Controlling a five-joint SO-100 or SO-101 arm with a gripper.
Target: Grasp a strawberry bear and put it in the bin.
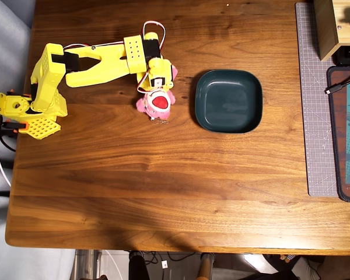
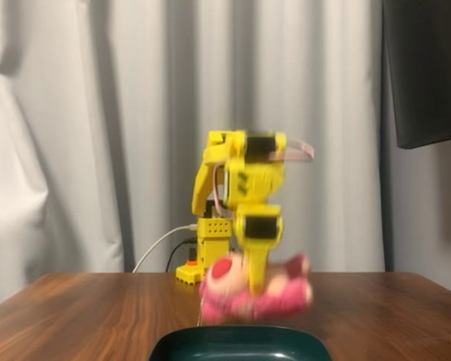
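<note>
The pink strawberry bear point(image 1: 156, 101) hangs in my yellow gripper point(image 1: 157, 88), which is shut on it from above. In the fixed view the strawberry bear point(image 2: 282, 294) is blurred and lifted a little off the table, with my gripper point(image 2: 256, 286) clamped across its middle. Its white-and-red patch faces up in the overhead view. The dark teal bin point(image 1: 228, 100) sits just to the right of the bear in the overhead view, and its near rim point(image 2: 240, 338) shows at the bottom of the fixed view. Nothing lies in the bin.
My yellow arm base point(image 1: 29, 108) stands at the table's left edge in the overhead view. A grey cutting mat point(image 1: 315, 99), a wooden box point(image 1: 332, 26) and a dark pad point(image 1: 345, 134) lie at the right edge. White curtains hang behind the arm in the fixed view.
</note>
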